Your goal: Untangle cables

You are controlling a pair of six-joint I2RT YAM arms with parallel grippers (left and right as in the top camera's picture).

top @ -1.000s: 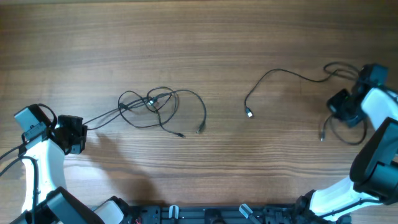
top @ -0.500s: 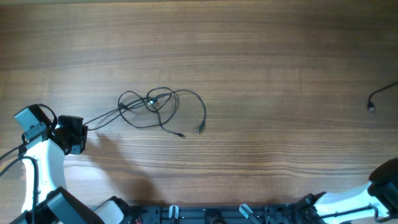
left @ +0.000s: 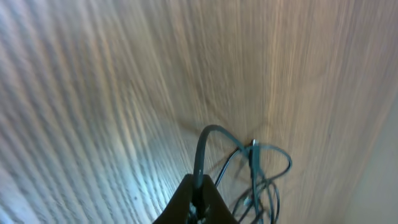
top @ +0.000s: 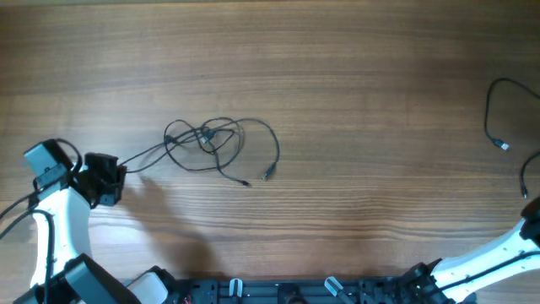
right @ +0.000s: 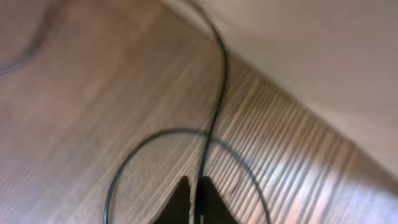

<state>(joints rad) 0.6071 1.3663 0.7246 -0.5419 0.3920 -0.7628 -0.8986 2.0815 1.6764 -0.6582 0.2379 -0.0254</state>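
A tangle of thin black cables [top: 215, 145] lies left of the table's middle, with two loose plug ends toward the front right of it. One strand runs left to my left gripper [top: 112, 179], which is shut on it; the left wrist view shows the strand [left: 200, 155] clamped between the fingertips [left: 199, 198] with the tangle [left: 258, 180] beyond. A second black cable [top: 494, 114] curves at the far right edge, its plug end free. My right gripper [right: 194, 198] is out of the overhead view; its wrist view shows it opening at this black cable [right: 216, 93].
The wooden table [top: 337, 67] fills the overhead view. The right arm's white link [top: 498, 253] crosses the front right corner. The table's right edge [right: 292, 102] runs close behind the right gripper.
The right arm has pulled its cable off to the far right, partly out of the overhead view. The left gripper has shifted slightly right with its strand, and the tangle barely moved.
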